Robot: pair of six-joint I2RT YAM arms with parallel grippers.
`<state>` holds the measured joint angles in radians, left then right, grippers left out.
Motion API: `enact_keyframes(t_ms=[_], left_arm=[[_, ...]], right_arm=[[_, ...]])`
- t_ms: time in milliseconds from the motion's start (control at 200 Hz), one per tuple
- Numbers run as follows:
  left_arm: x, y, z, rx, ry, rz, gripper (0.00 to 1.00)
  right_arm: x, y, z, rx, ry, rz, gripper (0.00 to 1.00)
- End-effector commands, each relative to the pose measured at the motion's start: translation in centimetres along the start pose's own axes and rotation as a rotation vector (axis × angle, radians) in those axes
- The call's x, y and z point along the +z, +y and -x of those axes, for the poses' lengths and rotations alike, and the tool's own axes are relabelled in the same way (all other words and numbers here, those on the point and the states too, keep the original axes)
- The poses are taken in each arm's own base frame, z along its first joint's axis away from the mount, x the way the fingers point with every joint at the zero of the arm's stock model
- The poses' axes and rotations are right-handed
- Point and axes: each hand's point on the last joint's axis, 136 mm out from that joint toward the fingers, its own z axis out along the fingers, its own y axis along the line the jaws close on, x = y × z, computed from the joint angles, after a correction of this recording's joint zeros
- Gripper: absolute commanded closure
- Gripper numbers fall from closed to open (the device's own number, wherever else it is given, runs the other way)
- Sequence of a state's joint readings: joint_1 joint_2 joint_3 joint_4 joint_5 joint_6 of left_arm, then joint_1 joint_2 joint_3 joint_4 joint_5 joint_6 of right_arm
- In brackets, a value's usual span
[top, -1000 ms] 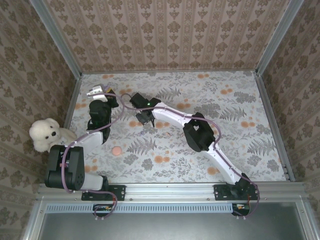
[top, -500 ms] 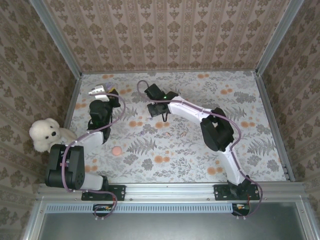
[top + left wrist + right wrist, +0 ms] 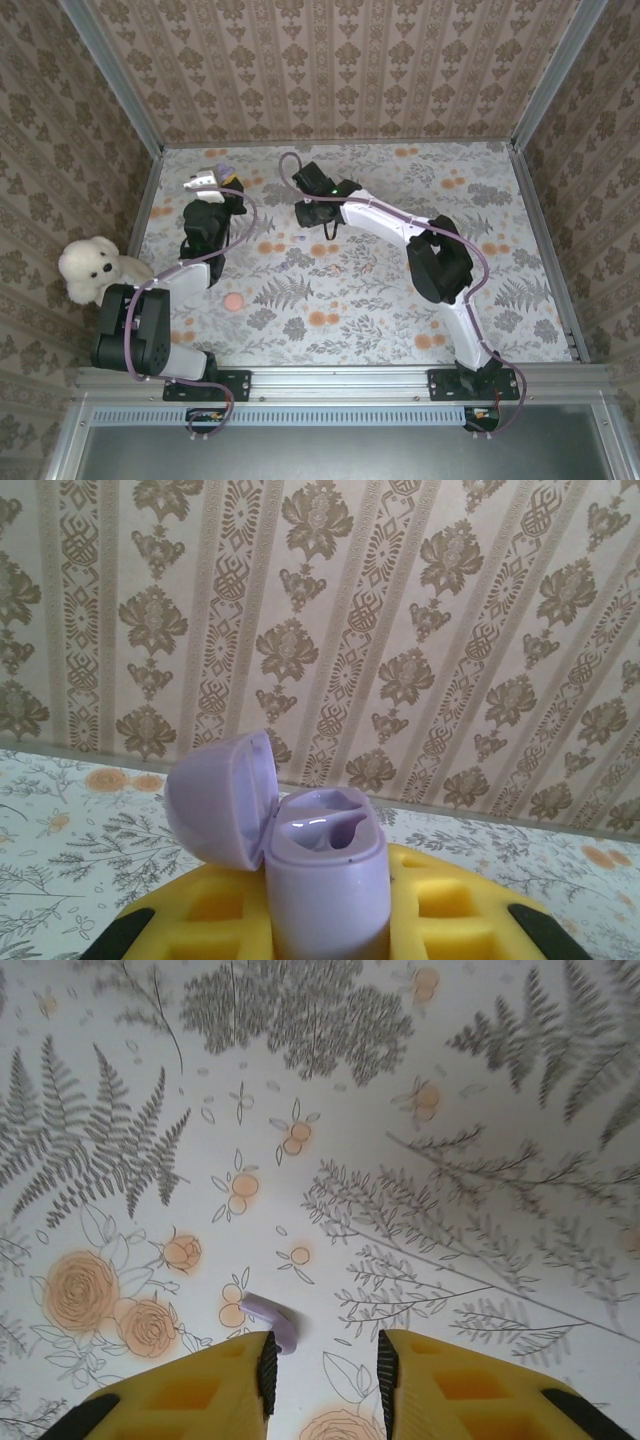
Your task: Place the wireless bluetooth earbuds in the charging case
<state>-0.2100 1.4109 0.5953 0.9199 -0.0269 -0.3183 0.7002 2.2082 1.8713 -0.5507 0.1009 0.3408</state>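
Lilac charging case (image 3: 325, 870), lid open, is sitting clenched in the left end effector (image 3: 325, 925) — right end effector (image 3: 323, 1362), released, is hovering above an earbud (image 3: 270, 1320) on the counter (image 3: 470, 1140)

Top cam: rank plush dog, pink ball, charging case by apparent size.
1. plush dog: clearly the largest.
2. pink ball and charging case: both small and look alike. The case is held up off the table, nearer the camera, and partly hidden, so I won't rank these two.

No text or labels can be read anywhere.
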Motion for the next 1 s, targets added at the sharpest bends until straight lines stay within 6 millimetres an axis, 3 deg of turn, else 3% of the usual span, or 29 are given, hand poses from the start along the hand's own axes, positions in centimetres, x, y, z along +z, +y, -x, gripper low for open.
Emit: enact_keyframes(t_ms=[0, 290, 555, 995], left_arm=[[0.1, 0.1, 1.2, 0.011, -0.034, 0.027, 1.0], [0.1, 0.2, 1.2, -0.001, -0.029, 0.034, 1.0], [0.0, 0.3, 1.4, 0.0, -0.033, 0.039, 1.0], [0.1, 0.3, 1.4, -0.013, -0.033, 0.038, 1.0]], right_arm=[[1.9, 0.8, -1.4, -0.004, 0.06, 0.009, 0.64], [5.2, 0.4, -2.0, -0.05, 0.115, -0.075, 0.59], [6.8, -0.8, -2.6, -0.109, 0.146, -0.175, 0.55], [6.8, -0.1, -4.6, -0.266, 0.188, -0.229, 0.55]])
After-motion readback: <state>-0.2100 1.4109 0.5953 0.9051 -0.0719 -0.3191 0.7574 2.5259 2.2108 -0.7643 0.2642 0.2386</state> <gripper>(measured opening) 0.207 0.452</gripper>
